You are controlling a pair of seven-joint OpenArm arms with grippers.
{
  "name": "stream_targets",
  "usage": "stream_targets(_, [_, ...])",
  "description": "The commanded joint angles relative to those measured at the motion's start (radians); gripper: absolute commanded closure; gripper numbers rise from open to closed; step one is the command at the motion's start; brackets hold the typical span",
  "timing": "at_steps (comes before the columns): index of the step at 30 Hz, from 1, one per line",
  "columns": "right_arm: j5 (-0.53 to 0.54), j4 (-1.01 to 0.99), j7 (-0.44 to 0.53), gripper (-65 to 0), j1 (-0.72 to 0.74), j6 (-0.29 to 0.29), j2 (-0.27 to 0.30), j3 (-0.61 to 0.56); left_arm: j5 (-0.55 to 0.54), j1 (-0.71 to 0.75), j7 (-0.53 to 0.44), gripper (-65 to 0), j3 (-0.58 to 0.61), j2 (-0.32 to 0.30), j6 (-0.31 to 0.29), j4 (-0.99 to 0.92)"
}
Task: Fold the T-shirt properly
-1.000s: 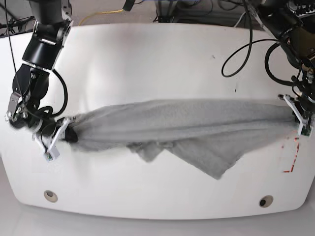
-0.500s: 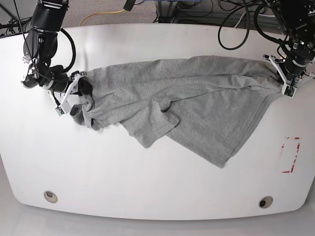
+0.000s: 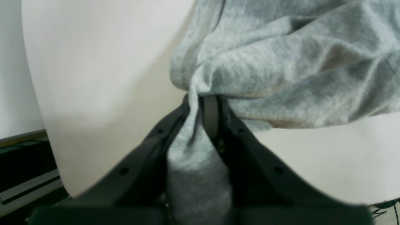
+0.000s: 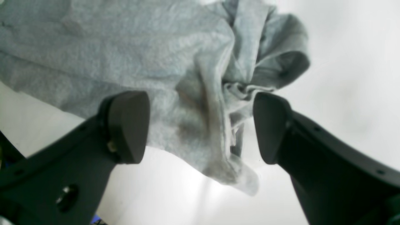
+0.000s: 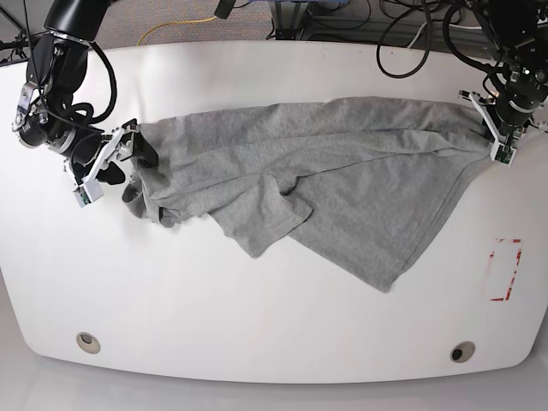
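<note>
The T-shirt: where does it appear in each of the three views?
Base: T-shirt spread across the table's upper middle.
Left wrist: upper right, a bunch pinched in the left gripper.
Right wrist: upper left and centre, between the open right gripper's fingers.
Shared landmark: the white table.

- Base view: high, looking down on the whole white table [image 5: 274, 325]; both arms and the full T-shirt [image 5: 342, 188] in frame.
- Left wrist view: close behind the left gripper [image 3: 200, 106], facing bunched cloth.
- Right wrist view: close, looking out between the right gripper [image 4: 200, 125] fingers.
- Shared by all three: shirt, tabletop.
</note>
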Motion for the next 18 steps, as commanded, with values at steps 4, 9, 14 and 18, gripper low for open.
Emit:
stream_targets(4, [0.014, -0.038, 0.026, -49.5, 0.137, 0.002, 0.019, -0.054, -0.004, -0.004, -0.015, 0.0, -0.006, -0.015, 0.006, 0.019])
stream_targets(9, [0.014, -0.185, 0.032, -49.5, 0.283, 0.002, 0.016, -0.184, -0.004, -0.004, -0.015, 0.0, -0.006, -0.012, 0.006, 0.019])
stream_targets(14, [0.012, -0.351, 0.075, -49.5, 0.415, 0.002, -0.016, -0.29, -0.004, -0.004, -0.015, 0.0, -0.006, -0.012, 0.006, 0.019])
stream_targets(18, [-0.018, -0.479, 0.145, -49.5, 0.511, 0.002, -0.023, -0.421, -0.004, -0.004, -0.015, 0.0, -0.004, -0.012, 0.006, 0.019])
